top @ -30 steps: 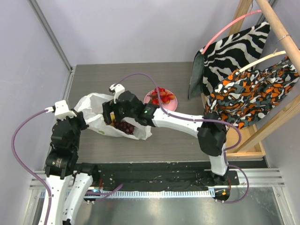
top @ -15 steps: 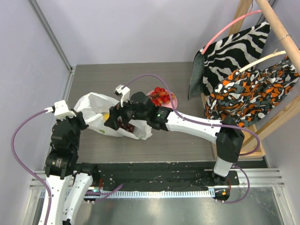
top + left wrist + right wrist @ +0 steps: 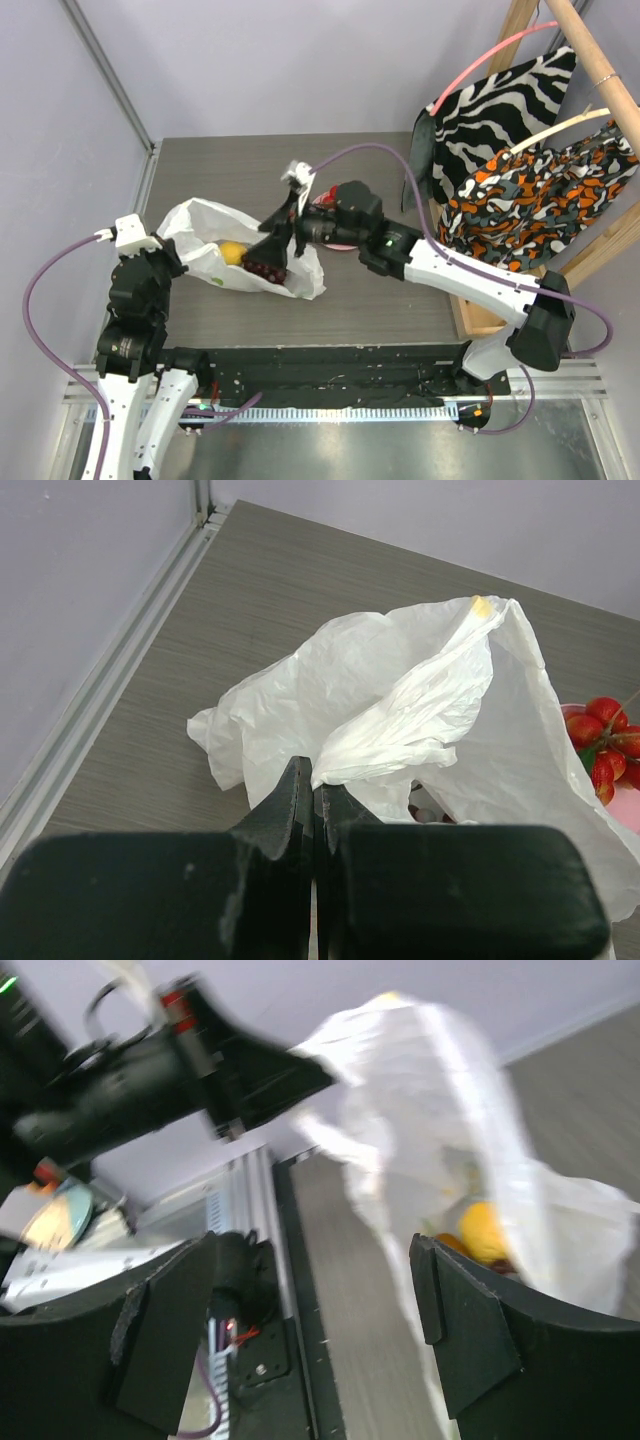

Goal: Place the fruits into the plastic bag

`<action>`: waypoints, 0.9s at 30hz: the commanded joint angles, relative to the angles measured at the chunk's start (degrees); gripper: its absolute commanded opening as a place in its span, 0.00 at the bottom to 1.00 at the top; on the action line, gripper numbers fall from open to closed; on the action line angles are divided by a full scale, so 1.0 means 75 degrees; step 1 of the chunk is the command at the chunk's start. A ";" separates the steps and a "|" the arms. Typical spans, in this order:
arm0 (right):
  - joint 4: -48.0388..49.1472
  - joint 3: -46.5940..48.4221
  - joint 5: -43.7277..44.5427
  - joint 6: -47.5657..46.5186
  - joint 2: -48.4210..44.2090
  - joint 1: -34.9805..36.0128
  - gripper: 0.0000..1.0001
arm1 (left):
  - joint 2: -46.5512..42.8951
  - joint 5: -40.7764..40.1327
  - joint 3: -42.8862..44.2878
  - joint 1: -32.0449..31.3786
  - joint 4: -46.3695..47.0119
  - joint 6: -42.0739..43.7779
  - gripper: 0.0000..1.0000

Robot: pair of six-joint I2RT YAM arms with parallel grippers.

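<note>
White plastic bag hangs open from the left gripper, pinched shut on its rim, so the empty, wide-open right gripper should lift clear without snagging it before fetching the red fruits.

**A:** What is everything resting on?

**B:** A table with a grey top, grained like wood in fine streaks running left to right.

**A:** And what lies directly on it?

**B:** A white plastic bag, crumpled, on the left half. Just to its right is a round pink plate, closer to the middle. I cannot tell whether the two touch.

**A:** Anything at the edges?

**B:** A black mounting plate runs along the near edge. A wooden rack stands on the right side. Whether its foot sits on the tabletop or just beside it, I cannot tell.
</note>
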 commanded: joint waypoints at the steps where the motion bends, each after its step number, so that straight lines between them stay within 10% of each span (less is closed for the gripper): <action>1: 0.0171 -0.0221 0.0616 0.0813 -0.0182 -0.1251 0.86 | 0.0028 -0.0129 0.0001 -0.0007 0.0115 -0.0045 0.00; 9: -0.2019 0.0879 0.3729 -0.0379 0.0707 -0.2038 0.89 | 0.0145 -0.0082 0.0001 -0.0007 0.0138 -0.0045 0.00; 27: -0.2993 0.1782 0.5609 -0.1260 0.3227 -0.2648 0.98 | 0.0496 -0.0036 -0.0010 -0.0007 0.0149 -0.0033 0.00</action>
